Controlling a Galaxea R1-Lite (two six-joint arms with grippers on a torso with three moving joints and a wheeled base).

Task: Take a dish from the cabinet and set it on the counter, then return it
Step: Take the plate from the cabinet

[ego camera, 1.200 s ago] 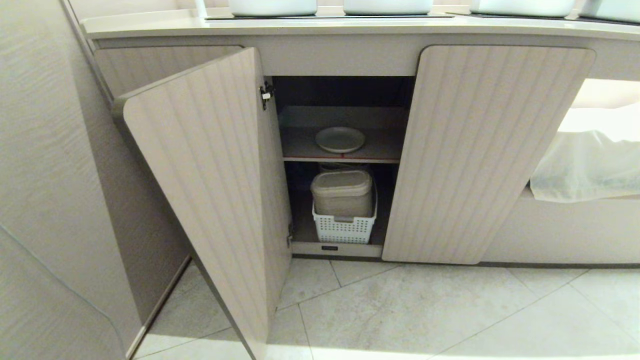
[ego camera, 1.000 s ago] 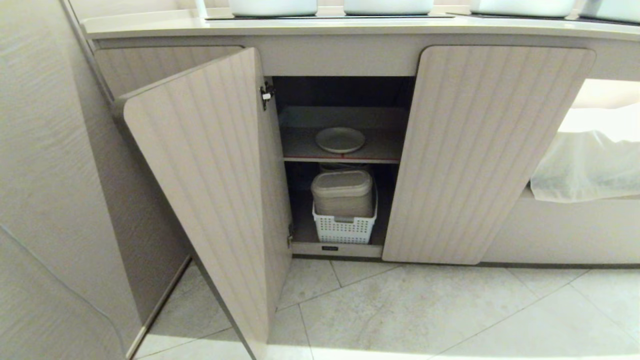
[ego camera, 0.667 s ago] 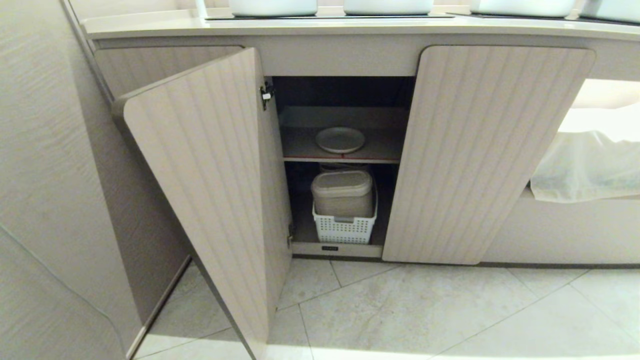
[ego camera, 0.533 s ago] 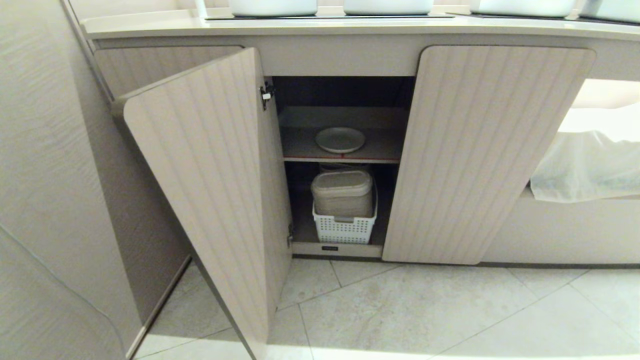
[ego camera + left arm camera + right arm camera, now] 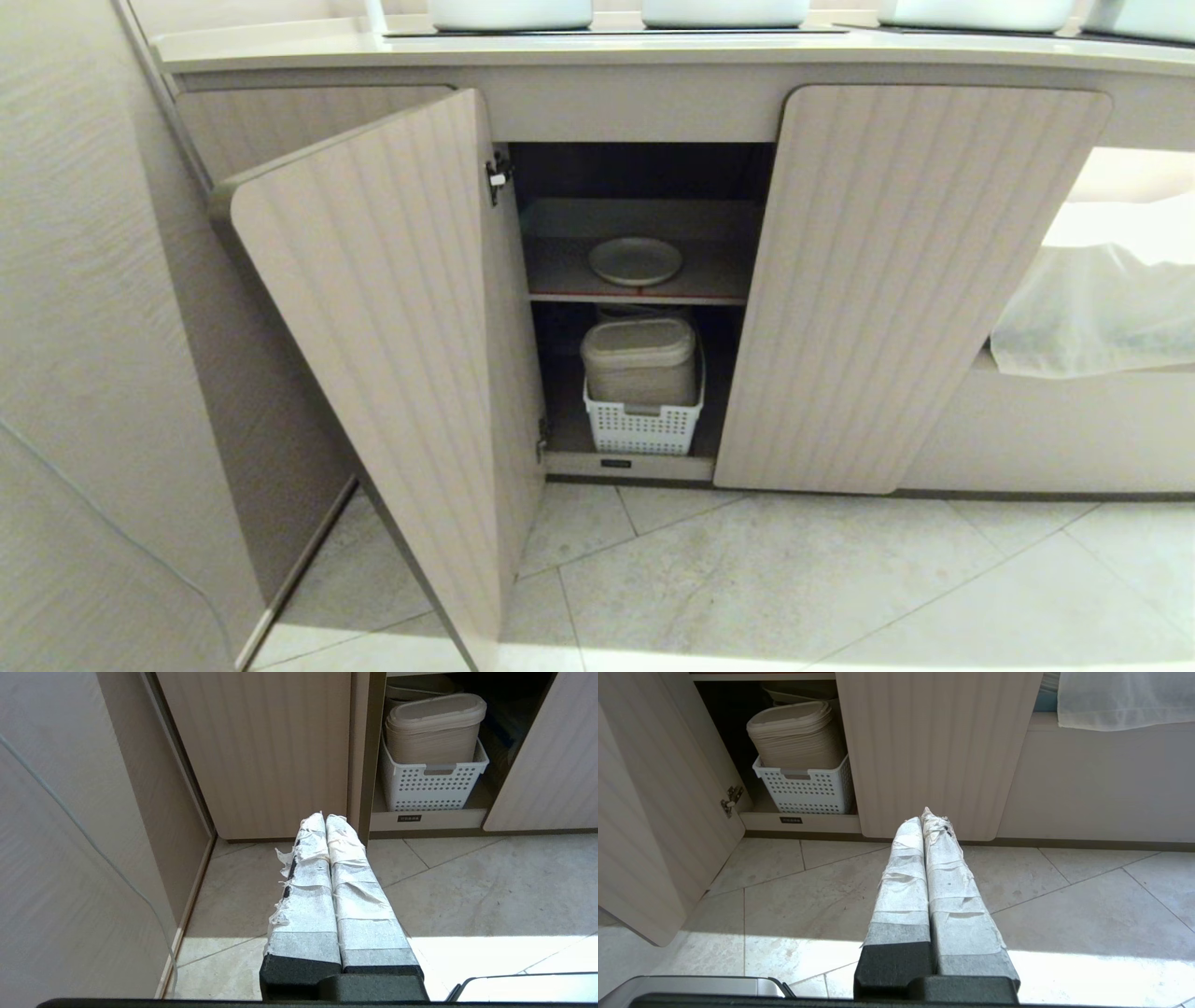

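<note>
1. Cabinet (image 5: 915, 280): a low unit under the counter (image 5: 653, 49). The middle door (image 5: 373, 345) stands swung wide toward the camera on its hinge; the door to its right is shut.
2. Dish (image 5: 636, 260): a round, pale plate lying flat on the upper shelf (image 5: 560, 275) inside the open bay, roughly central, apart from both side walls. The shelf's front edge shows a thin red line.
3. Lower bay: a white perforated basket (image 5: 643, 425) sits on the cabinet floor, holding a stack of beige oval lidded containers (image 5: 639, 359). Something further sits behind the stack; it is too shadowed to identify with confidence.
4. Counter: cream-white with a rounded front edge; the bases of several white vessels (image 5: 511, 13) stand on a dark inset panel at the top of the head view.
5. Left gripper (image 5: 325, 817): low above the tiled floor (image 5: 794, 579), in front of the open door, well apart from the dish. Its tape-wrapped fingers (image 5: 308, 877) are pressed together with nothing between them.
6. Right gripper (image 5: 922, 816): likewise low over the floor, facing the shut door right of the open bay. Fingers clenched flat against each other, empty.
7. Neither arm appears in the head view.
8. To the right of the cabinet a white cloth (image 5: 1092, 308) hangs over a ledge.
</note>
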